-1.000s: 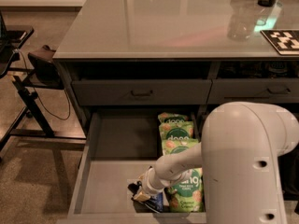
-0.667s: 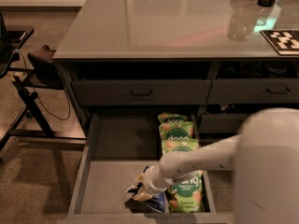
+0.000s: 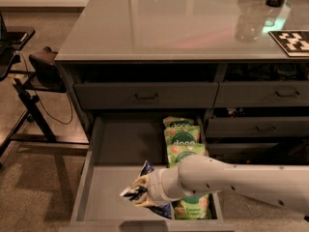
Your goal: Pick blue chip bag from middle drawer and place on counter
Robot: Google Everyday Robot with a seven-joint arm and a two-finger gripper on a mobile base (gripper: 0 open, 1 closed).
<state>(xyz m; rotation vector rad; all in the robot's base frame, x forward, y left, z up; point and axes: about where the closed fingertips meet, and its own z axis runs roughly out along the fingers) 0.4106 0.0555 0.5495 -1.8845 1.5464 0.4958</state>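
Note:
The blue chip bag [image 3: 141, 190] is a dark navy crinkly bag with white lettering, held in my gripper [image 3: 141, 193] above the front centre of the open middle drawer [image 3: 113, 151]. My gripper is shut on the bag, at the end of my white arm [image 3: 227, 176] that comes in from the right. The bag hangs clear of the drawer's grey floor. The glossy grey-green counter [image 3: 164, 23] tops the cabinet above.
Green "dang" bags [image 3: 182, 140] lie in a row along the drawer's right side. Closed grey drawers with dark handles [image 3: 146, 95] sit above and to the right. A clear bottle [image 3: 246, 21] and a black-and-white marker [image 3: 292, 41] are on the counter's right. A black stand [image 3: 29, 81] is at left.
My arm has risen and lifted the blue chip bag up off the drawer floor, away from the green bags.

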